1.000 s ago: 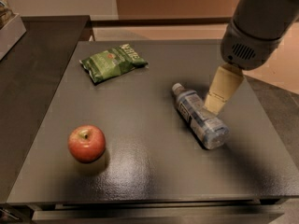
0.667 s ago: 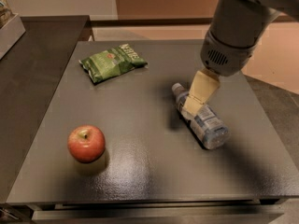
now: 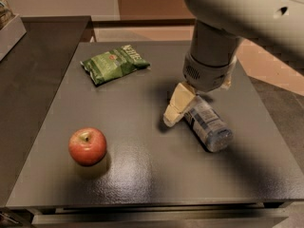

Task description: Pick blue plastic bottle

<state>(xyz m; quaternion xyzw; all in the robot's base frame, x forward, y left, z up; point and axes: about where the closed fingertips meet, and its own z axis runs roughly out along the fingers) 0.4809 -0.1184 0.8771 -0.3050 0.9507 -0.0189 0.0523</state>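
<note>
The blue plastic bottle [image 3: 209, 125] lies on its side on the dark table [image 3: 142, 179], right of centre, with its base pointing to the front right. Its cap end is hidden under my gripper [image 3: 197, 107]. The gripper has come down from above over the bottle's upper end. One cream finger [image 3: 177, 106] stands at the bottle's left side, with its tip well above the table surface. A sliver of the other finger [image 3: 227, 82] shows on the far right side. The jaws stand apart, astride the bottle, and are not closed on it.
A green chip bag [image 3: 114, 63] lies at the table's back left. A red apple [image 3: 87, 146] sits at the front left. A dark counter [image 3: 33, 70] adjoins the table's left edge, with a box [image 3: 7, 25] on it. My arm's bulk [image 3: 237, 13] hangs over the back right.
My gripper has moved left and down, from beside the bottle's right side to over its cap end. The bottle, apple and bag have not moved.
</note>
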